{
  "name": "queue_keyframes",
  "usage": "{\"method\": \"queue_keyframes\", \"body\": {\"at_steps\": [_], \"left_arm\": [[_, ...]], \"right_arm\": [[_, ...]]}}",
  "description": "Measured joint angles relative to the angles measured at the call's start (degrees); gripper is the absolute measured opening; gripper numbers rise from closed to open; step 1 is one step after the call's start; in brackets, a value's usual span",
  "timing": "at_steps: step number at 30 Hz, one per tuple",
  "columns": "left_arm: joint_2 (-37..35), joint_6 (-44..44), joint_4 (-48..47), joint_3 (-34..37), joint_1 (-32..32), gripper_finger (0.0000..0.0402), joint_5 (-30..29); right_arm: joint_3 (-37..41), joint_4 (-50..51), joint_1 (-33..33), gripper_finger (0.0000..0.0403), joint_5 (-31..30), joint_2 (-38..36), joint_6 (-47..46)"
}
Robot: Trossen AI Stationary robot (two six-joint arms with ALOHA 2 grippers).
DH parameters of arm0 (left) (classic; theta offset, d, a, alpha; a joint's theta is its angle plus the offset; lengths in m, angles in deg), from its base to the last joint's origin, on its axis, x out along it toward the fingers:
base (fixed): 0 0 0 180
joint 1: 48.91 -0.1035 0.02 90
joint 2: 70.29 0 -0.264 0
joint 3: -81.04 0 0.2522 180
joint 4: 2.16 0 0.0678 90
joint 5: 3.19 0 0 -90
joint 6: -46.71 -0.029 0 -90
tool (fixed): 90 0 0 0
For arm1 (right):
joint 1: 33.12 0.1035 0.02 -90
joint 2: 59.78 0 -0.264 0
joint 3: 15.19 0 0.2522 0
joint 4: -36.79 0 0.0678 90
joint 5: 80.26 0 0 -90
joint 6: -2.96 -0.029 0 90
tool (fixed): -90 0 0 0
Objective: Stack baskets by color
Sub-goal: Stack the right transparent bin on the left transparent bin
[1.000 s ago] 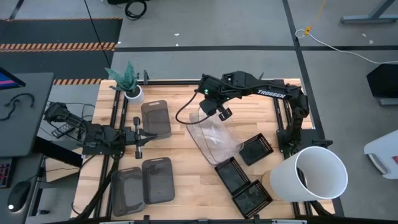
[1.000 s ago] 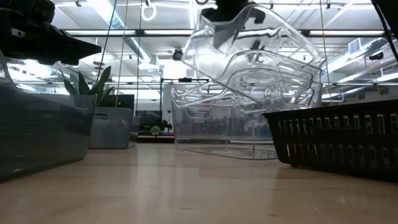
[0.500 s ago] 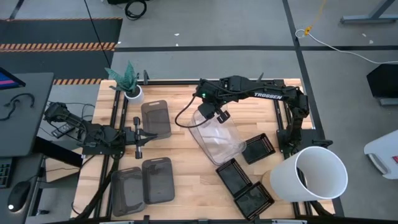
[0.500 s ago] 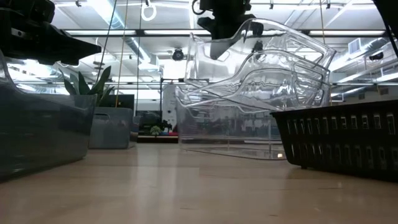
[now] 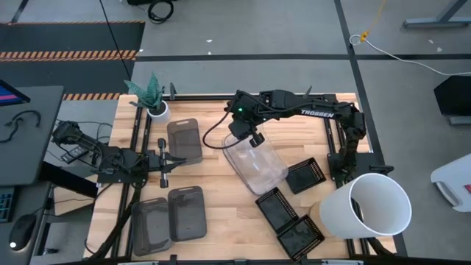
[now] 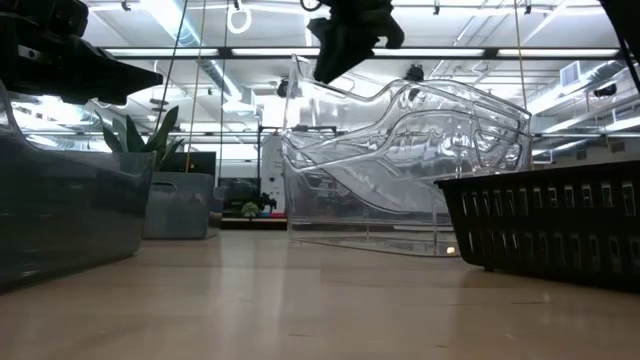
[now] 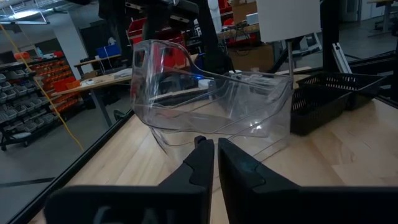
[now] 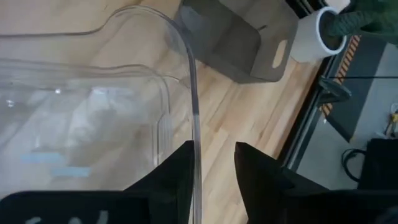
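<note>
Release looks underway: my right gripper (image 5: 254, 138) has spread its jaws off the clear basket (image 5: 255, 163), now settled lower into its twin. Left gripper (image 7: 214, 152) waits, jaws pressed together.

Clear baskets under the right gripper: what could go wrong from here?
The right gripper stands open astride the rim of the top clear basket; lifting off at an angle could snag the wall and drag it. That basket sits tilted in the one below, so it may slide or fail to nest. A black mesh basket lies close beside and could get nudged.
</note>
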Motion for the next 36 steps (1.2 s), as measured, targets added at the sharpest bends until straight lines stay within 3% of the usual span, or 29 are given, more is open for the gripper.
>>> {"method": "queue_keyframes", "body": {"at_steps": [4, 9, 12, 25, 29, 36], "left_arm": [[0.0, 0.0, 0.0, 0.0, 0.0, 0.0035, 0.0], [0.0, 0.0, 0.0, 0.0, 0.0, 0.0034, 0.0], [0.0, 0.0, 0.0, 0.0, 0.0, 0.0031, 0.0], [0.0, 0.0, 0.0, 0.0, 0.0, 0.0035, 0.0], [0.0, 0.0, 0.0, 0.0, 0.0, 0.003, 0.0], [0.0, 0.0, 0.0, 0.0, 0.0, 0.0033, 0.0]], "right_arm": [[0.0, -0.1, 0.1, 0.0122, -1.7, -0.1, -0.4], [0.0, 0.7, 2.1, 0.0122, -10.2, -0.1, -2.2], [-0.1, 0.7, 2.6, 0.0122, -12.1, -0.1, -2.9], [-0.1, -2.7, -3.3, 0.0118, -5.6, 0.0, -6.8], [-0.1, -3.4, -5.1, 0.0117, 0.4, 0.0, -4.6], [-0.1, -2.9, -7.1, 0.0091, 3.2, 0.1, -5.8]]}}
